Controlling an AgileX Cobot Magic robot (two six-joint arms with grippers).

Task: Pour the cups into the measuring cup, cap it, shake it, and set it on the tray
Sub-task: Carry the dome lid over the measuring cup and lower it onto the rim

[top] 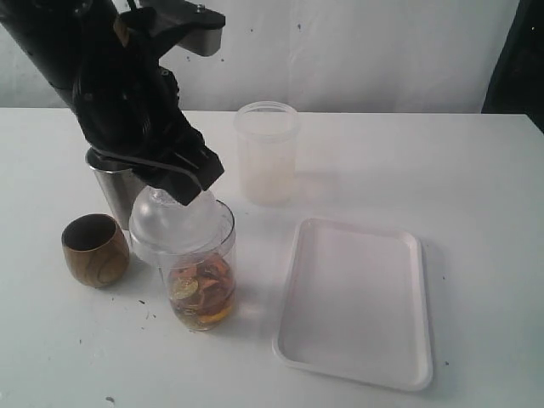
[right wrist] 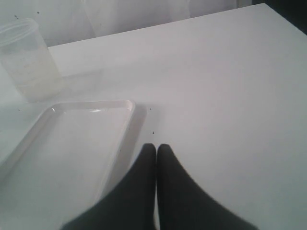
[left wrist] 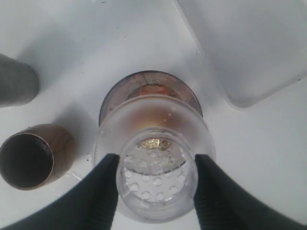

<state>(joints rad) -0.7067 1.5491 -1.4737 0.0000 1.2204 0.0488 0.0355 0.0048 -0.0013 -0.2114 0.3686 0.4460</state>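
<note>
While the left gripper (left wrist: 157, 160) clamps a frosted strainer lid (top: 174, 223) by its neck, one finger pressed to each side, you have the measuring cup (top: 204, 289) standing upright beneath it on the white table (top: 476, 170). The lid's skirt seems to rest on the cup's rim. The lid is tilted and off the cup's axis, so it looks to need straightening before the capping push.

In the exterior view the wooden cup (top: 93, 249) sits at nine o'clock of the measuring cup. The steel tumbler (top: 110, 183) is at eleven, half hidden by the arm, and a frosted tub (top: 267, 153) stands at one. The tray (top: 357, 302) lies just beside the cup at three.

Your left arm is plainly the nearer one. The right gripper (right wrist: 156, 160), its fingers pressed together on nothing, hangs over bare table near the tray's edge, outside the exterior shot.

Only the left wrist view shows the lid's perforated top and the fingers flanking it. Only the exterior view shows how low the amber liquid and pieces sit in the cup.
</note>
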